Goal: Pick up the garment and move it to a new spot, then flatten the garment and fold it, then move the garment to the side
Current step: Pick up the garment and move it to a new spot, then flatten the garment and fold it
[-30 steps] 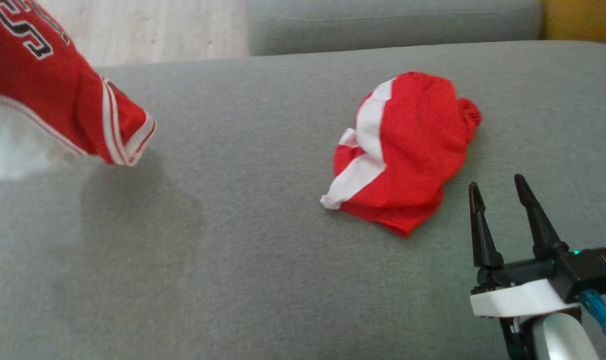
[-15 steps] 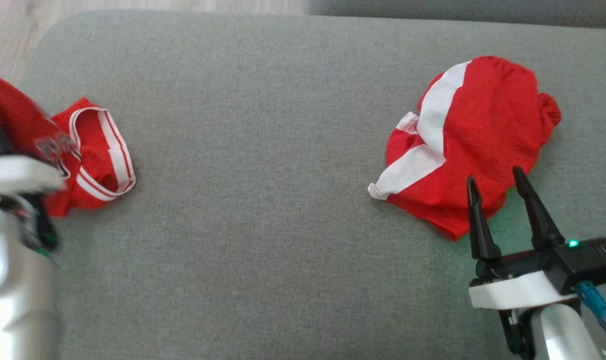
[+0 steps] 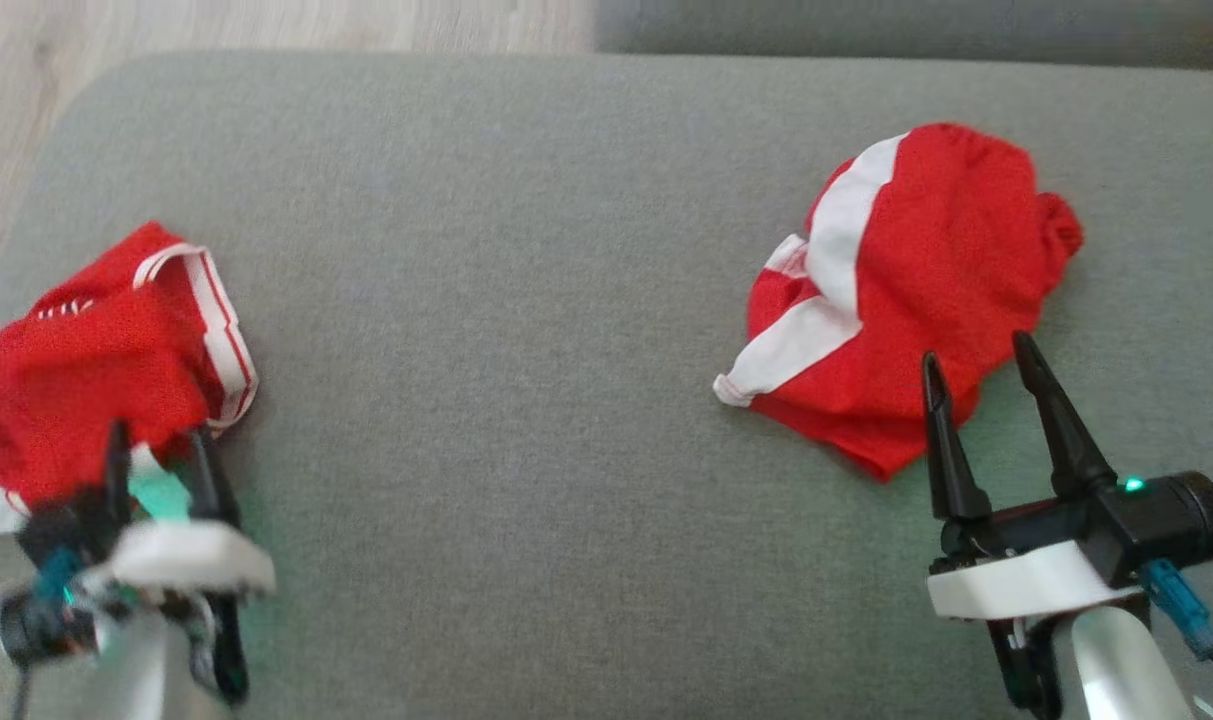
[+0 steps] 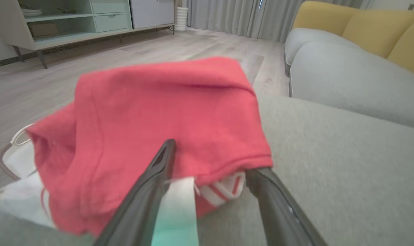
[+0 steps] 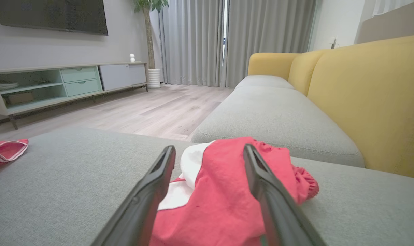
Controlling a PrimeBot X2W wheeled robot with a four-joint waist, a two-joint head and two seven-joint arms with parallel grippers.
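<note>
- The head view shows both pieces at once: the crumpled red mesh jersey with white-and-red striped trim (image 3: 76, 370) lies at the left edge of the wide grey fabric cushion (image 3: 526, 300). A bunched red cloth with a white band (image 3: 926, 260) lies well apart from it on the right.
- The left gripper (image 3: 156, 432) is blurred there. The left wrist view (image 4: 210, 157) shows its fingers spread, tips against the near edge of the jersey (image 4: 166, 102), with nothing pinched.
- A pale white-and-teal strip between those fingers is too smeared to identify.
- The right gripper (image 3: 976, 348) stands open, tips just at the banded cloth's near edge.
- The right wrist view (image 5: 208, 147) adds a yellow sofa back (image 5: 363, 102) and a corner of the jersey (image 5: 5, 150), cut off at the left frame edge.
- The jersey's lettering is mostly folded out of sight.
</note>
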